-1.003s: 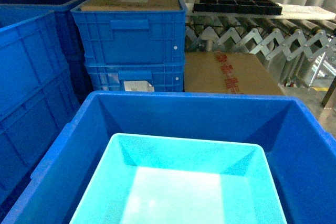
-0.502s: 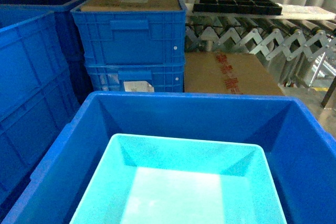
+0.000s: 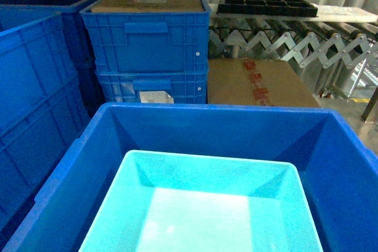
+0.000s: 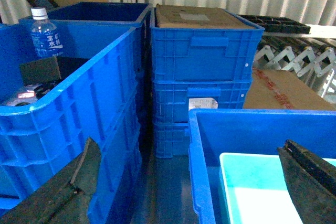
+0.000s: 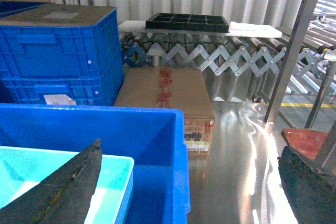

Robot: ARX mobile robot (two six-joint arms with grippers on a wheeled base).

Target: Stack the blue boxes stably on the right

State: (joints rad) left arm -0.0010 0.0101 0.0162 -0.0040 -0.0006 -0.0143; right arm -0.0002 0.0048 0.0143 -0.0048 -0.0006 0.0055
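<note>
I am looking down into a big dark blue crate point(image 3: 348, 163) that is filling the lower half of the head view, and the light turquoise tub point(image 3: 201, 205) is sitting inside it, low and slightly left of centre. Compared with a second ago nothing is shifting: the tub, the crate and the stack of ribbed crates point(image 3: 147, 45) at upper left are all lying exactly where they were, so I am judging that I am pausing and the stacking is not advancing yet. My left gripper point(image 4: 189, 182) is standing wide, its dark fingers point(image 4: 68, 192) showing at the bottom corners of the left wrist view, holding nothing. My right gripper point(image 5: 194, 187) is likewise spread wide and holding nothing, with the tub's corner point(image 5: 113, 174) showing at lower left of that view. A cardboard box point(image 3: 257, 84) is resting behind the crate, right of centre, below a folding roller conveyor point(image 3: 295, 42)
</note>
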